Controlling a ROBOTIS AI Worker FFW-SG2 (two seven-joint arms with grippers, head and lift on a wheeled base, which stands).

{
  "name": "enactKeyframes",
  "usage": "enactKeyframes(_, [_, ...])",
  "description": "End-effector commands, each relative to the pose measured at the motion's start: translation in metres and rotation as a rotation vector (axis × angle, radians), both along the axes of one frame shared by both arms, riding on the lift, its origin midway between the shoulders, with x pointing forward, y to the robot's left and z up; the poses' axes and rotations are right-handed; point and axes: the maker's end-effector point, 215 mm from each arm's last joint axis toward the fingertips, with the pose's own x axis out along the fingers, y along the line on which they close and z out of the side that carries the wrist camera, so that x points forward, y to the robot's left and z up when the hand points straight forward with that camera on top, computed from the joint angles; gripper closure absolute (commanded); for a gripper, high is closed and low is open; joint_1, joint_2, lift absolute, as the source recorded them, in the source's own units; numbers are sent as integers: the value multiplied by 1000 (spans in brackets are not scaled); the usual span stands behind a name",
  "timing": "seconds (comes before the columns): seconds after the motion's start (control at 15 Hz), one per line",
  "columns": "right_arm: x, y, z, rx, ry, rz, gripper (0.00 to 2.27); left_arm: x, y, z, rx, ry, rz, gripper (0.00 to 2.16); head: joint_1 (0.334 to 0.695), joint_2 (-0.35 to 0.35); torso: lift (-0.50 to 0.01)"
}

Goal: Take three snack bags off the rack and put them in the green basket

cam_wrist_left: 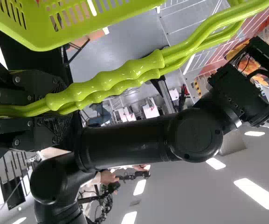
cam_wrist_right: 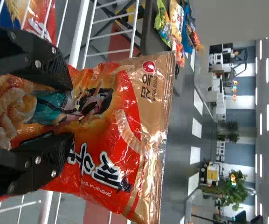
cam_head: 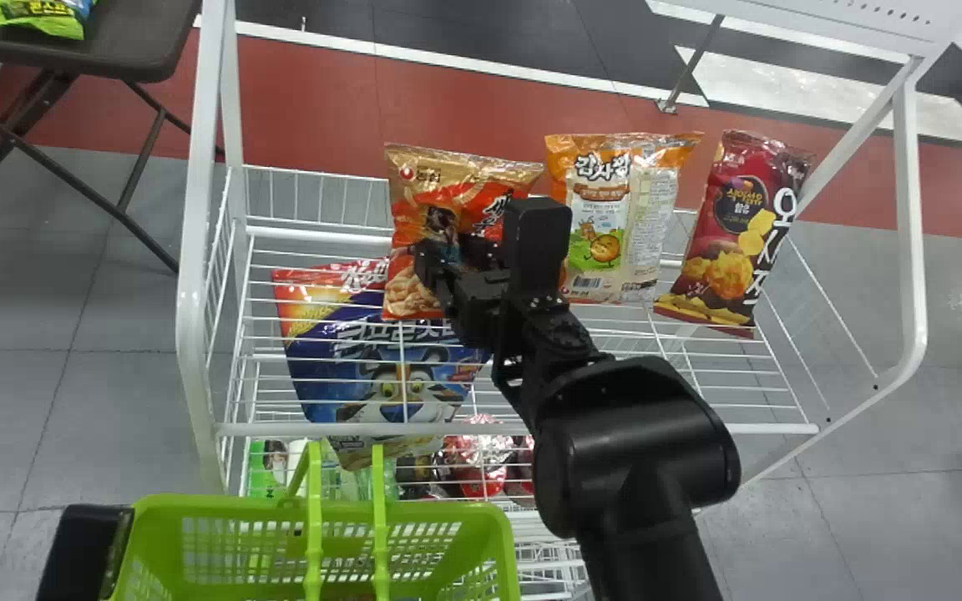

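Two grips: right gripper (cam_wrist_right: 72, 111) pinches the orange snack bag (cam_wrist_right: 136, 112) mid-body at the rack (cam_head: 193, 309), prob so it lifts evenly; left gripper (cam_wrist_left: 64, 108) clamps the green basket (cam_head: 422, 511) by its handles (cam_wrist_left: 125, 77), rack-front, for easy drops.

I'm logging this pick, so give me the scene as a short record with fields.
Rack: white wire
Row, left to right: red-and-gold shrimp snack bag, orange-and-white bag, dark red bag
Seen through the wires: blue bag with a tiger
Right gripper: at the front of the shrimp snack bag
Left gripper: closed on the handles of the green basket
Basket position: before the rack, toward its left
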Motion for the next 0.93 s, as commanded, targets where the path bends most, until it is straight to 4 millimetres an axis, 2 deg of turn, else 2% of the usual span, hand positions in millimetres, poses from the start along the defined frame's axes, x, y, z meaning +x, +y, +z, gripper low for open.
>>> enactKeyframes(0.0, [-10, 1, 3, 9, -14, 10, 2240, 1, 0, 1, -2, -2, -1, 1754, 695, -284, -23])
enactKeyframes(0.2, [-30, 2, 20, 29, -43, 34, 2240, 1, -1, 1, -3, 0, -2, 1754, 695, -285, -23])
enactKeyframes(0.4, [-68, 3, 43, 60, -68, 73, 2240, 2, -1, 0, 0, -3, 1, 1754, 695, -291, -23])
enactKeyframes(0.47, [-84, -1, 49, 78, -55, 82, 2240, 2, -1, 1, 1, -3, 2, 1754, 695, -297, -23])
enactKeyframes(0.67, [-146, -15, 46, 113, 92, 127, 2240, 0, -4, 1, 2, -5, -3, 1754, 695, -322, -23])
enactKeyframes(0.73, [-166, -23, 51, 119, 109, 121, 2240, 0, -5, 0, 5, -5, -3, 1750, 695, -338, -23])
enactKeyframes(0.8, [-180, -28, 53, 119, 126, 124, 2240, 0, -5, 1, 2, -5, -3, 1754, 695, -350, -23])
enactKeyframes(0.87, [-195, -33, 47, 123, 185, 130, 2240, -2, -5, 1, 0, 1, 5, 1754, 695, -350, -23])
